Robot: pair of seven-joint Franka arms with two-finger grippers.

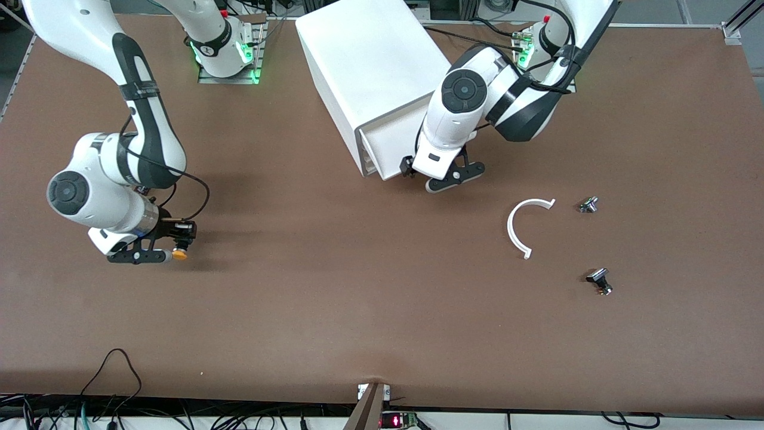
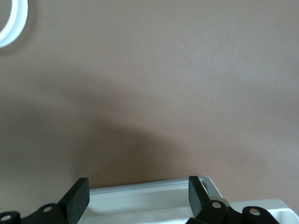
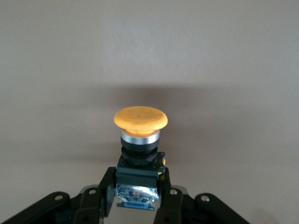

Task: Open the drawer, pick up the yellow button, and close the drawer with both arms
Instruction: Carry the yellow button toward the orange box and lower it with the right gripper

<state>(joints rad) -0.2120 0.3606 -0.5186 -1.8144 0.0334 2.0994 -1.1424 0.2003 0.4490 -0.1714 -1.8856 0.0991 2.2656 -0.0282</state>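
Front view: right gripper (image 1: pixel 170 248) sits over bare table toward the right arm's end, clamped on the button (image 1: pixel 179 255), well apart from the cabinet (image 1: pixel 382 89). Left wrist view: left gripper (image 2: pixel 138 198) is spread at the drawer (image 2: pixel 140 200) edge, probably to push it shut. Right wrist view: fingers (image 3: pixel 105 189) pinch the black body, so the cap stays free.

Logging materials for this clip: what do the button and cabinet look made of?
Button: matte orange cap, probably plastic; shiny silver collar, seemingly metal; black blocky body, likely plastic, held in the right gripper. Cabinet: smooth white panels, plastic or painted board; unclear.
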